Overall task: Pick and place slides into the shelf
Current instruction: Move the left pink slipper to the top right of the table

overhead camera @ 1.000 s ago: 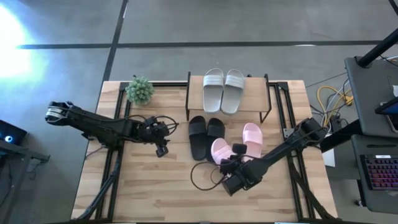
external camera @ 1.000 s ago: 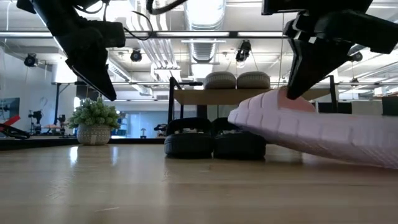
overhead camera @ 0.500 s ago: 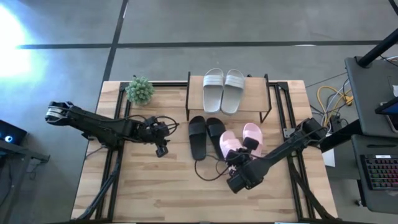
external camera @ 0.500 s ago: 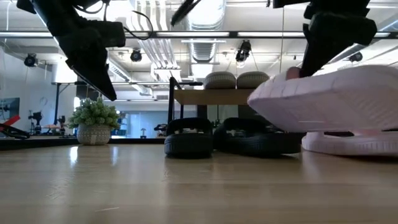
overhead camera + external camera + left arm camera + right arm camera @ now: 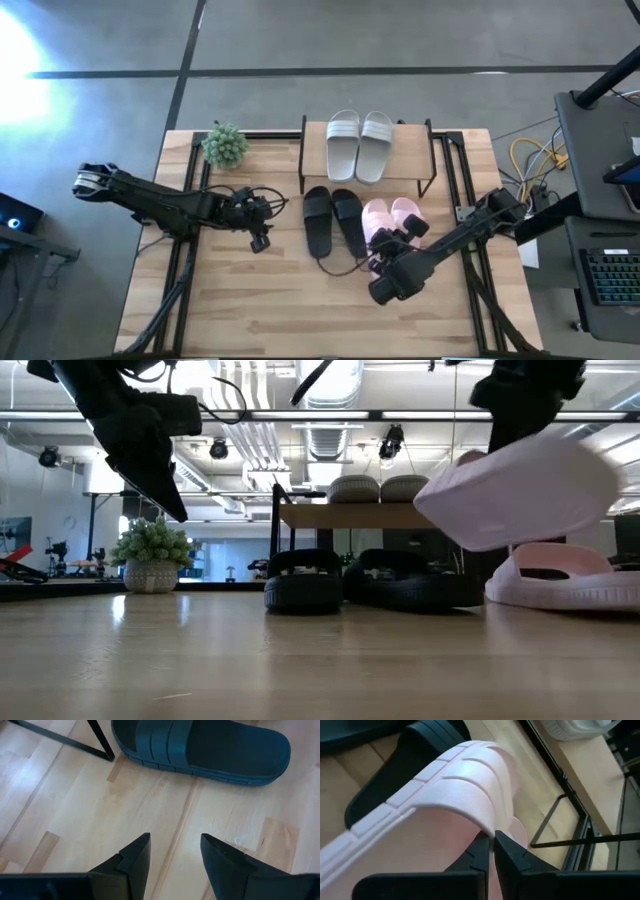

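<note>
A pale pink slide [image 5: 375, 222] hangs above the table with my right gripper [image 5: 493, 844] shut on its strap; in the low view the slide [image 5: 515, 492] is tilted, its sole toward the near edge. Its pink twin [image 5: 560, 574] lies sole-down on the table just to the right. The two black slides [image 5: 320, 220] [image 5: 349, 220] lie in front of the shelf [image 5: 415, 150]. A white pair [image 5: 358, 145] rests on the shelf's top board. My left gripper [image 5: 175, 852] hovers open left of the black slides, with nothing between its fingers. My right gripper pinches the edge of the pink slide's wide strap [image 5: 492, 831] between its two fingertips [image 5: 480, 854]. The fingers slant down from the near right. The slide is lifted clear of the table and tilted.
A small potted plant [image 5: 225, 145] stands at the far left of the table. A dark cable [image 5: 338, 266] loops above the wood near the black slides. The shelf's black frame legs [image 5: 97, 740] stand close to the nearest black slide [image 5: 200, 745].
My right gripper has risen and gone toward the far right, rolling its wrist as it went. The pink slide, which was tilted with its near end lower, is now lifted clear and hangs beside its twin.
</note>
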Robot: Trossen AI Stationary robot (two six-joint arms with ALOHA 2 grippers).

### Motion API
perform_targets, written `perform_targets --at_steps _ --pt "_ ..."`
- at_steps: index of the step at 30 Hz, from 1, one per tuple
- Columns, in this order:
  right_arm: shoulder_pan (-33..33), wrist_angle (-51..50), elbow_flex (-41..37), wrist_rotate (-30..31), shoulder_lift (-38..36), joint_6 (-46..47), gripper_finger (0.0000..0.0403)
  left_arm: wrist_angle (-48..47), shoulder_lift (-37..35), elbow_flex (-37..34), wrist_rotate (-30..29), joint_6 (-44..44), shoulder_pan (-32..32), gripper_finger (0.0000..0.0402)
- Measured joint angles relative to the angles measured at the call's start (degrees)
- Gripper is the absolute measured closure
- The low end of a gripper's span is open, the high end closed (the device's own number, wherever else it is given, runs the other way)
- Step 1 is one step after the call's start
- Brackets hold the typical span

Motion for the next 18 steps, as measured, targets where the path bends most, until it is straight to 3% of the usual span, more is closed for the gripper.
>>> perform_targets --at_steps 7,18 --pt "-4.00 5.15 -0.57 -1.14 0.11 -5.27 0.0390 0.01 0.00 0.00 0.00 0.02 0.00 0.0242" --pt "-10.74 20.69 -4.93 -9.22 0.00 -15.94 0.0390 0.00 0.00 0.00 0.00 -0.35 0.00 0.0242"
